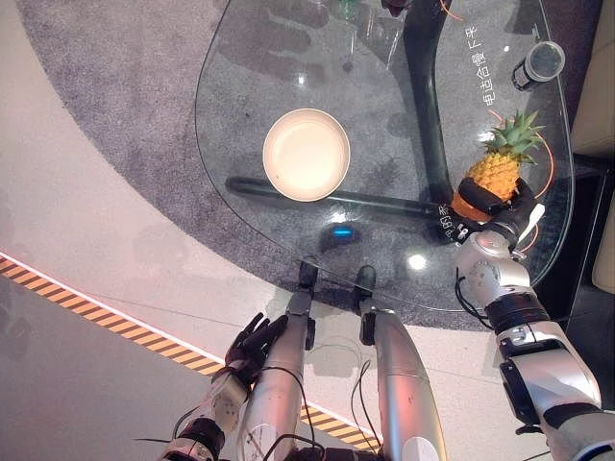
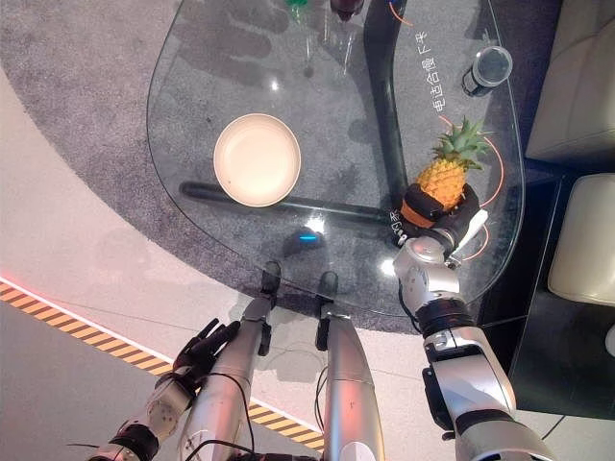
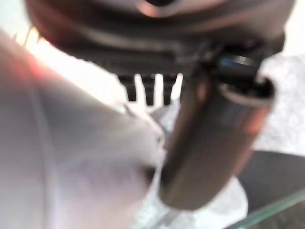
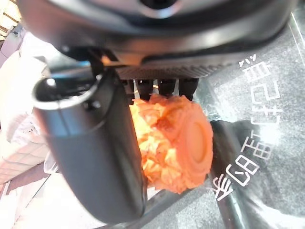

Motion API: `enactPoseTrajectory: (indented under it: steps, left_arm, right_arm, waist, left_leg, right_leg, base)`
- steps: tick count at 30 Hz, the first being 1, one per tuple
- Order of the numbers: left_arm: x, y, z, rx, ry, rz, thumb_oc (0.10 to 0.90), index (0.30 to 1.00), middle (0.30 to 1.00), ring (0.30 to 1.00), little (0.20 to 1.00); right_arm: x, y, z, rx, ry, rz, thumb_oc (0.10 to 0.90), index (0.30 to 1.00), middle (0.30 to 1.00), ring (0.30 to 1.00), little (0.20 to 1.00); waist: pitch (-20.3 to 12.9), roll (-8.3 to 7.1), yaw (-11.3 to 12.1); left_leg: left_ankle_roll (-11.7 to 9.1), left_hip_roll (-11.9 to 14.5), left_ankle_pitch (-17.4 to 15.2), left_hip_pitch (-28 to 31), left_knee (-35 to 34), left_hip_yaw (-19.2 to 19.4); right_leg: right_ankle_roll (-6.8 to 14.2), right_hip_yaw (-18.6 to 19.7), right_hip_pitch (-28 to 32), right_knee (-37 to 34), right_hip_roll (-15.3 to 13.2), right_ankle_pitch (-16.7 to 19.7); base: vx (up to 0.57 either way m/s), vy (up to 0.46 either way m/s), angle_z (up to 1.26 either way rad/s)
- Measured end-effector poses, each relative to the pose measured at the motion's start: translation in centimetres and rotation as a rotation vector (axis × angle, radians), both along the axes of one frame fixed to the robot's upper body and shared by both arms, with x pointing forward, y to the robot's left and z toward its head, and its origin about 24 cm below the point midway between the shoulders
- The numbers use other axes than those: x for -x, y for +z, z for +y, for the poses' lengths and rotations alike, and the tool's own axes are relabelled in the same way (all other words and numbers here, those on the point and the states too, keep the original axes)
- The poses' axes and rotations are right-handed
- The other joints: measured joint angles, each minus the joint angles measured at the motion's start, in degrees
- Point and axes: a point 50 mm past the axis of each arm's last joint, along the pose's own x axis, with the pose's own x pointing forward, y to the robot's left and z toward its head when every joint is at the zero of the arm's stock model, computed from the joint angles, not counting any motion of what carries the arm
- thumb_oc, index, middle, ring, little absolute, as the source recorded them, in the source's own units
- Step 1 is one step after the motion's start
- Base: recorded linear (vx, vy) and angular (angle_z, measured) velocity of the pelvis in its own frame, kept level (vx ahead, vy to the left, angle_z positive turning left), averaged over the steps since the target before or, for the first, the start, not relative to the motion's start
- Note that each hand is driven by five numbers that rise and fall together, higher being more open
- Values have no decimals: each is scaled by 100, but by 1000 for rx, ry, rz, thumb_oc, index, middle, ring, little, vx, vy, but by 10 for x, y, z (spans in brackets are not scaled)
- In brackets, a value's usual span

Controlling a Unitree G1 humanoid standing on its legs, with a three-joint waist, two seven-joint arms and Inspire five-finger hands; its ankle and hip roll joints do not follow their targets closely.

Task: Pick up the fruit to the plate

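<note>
A rounded glass table [image 1: 240, 86] takes up most of the scene, standing on a grey carpet [image 1: 125, 96] that borders a pale floor crossed by a black-and-yellow striped tape line [image 1: 96, 312]. White characters [image 1: 480, 67] are printed on the glass near the far right side; they are too small to read with any confidence. A dark curved frame [image 1: 428, 115] shows through the tabletop.

Near the middle of the table sits the round cream plate [image 1: 307, 154], with nothing on it. Well apart from it, toward the table's right edge, is the pineapple [image 1: 495, 171] — orange-yellow body, green crown pointing away from the robot. The right hand [image 2: 440, 213] is wrapped around its lower end: dark fingers curl over the fruit's base and the thumb closes from the other side, as the right wrist view confirms. Whether the fruit is lifted off the glass cannot be told.

Beyond the pineapple stands a dark cylindrical cup [image 1: 538, 65] near the far right rim.

The left hand [image 1: 252, 348] hangs low by the robot's side — fingers loosely spread, holding nothing.
</note>
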Motion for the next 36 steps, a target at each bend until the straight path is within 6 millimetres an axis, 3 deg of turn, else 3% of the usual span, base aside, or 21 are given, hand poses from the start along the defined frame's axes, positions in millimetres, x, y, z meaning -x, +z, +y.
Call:
enactPoseTrajectory:
  steps: [8,18,29,36]
  left_arm:
    - [0,0,1,3,12,-5,800,900,900,900,900]
    - [-6,7,9,23,100,-67,800,900,900,900,900]
    - [-3,7,16,33,161,-76,800,900,900,900,900]
    - [-5,12,24,60,275,-137,800,900,900,900,900]
  right_arm:
    - [0,-10,1,-68,53,2,100,300,300,300,200]
    - [7,-22,46,-160,241,-99,100,300,300,300,200]
    - [17,6,62,-162,332,-272,100,300,300,300,200]
    - [27,14,74,-86,509,-359,100,300,300,300,200]
  waist:
    - [0,1,12]
    - [1,3,28]
    - [2,4,-13]
    - [2,4,-25]
  left_leg:
    - [-2,6,36,212,-23,-1]
    - [-14,31,20,468,-132,-2]
    - [-8,34,18,732,-214,0]
    - [-15,59,13,795,-229,-1]
  right_leg:
    - [3,-13,217,-14,2,10]
    - [-4,-18,453,-84,25,-13]
    - [-10,-8,698,-137,31,-26]
    - [-13,-24,787,-185,56,-28]
  base:
    - [0,0,0]
    - [0,0,0]
    - [0,0,0]
    - [0,0,0]
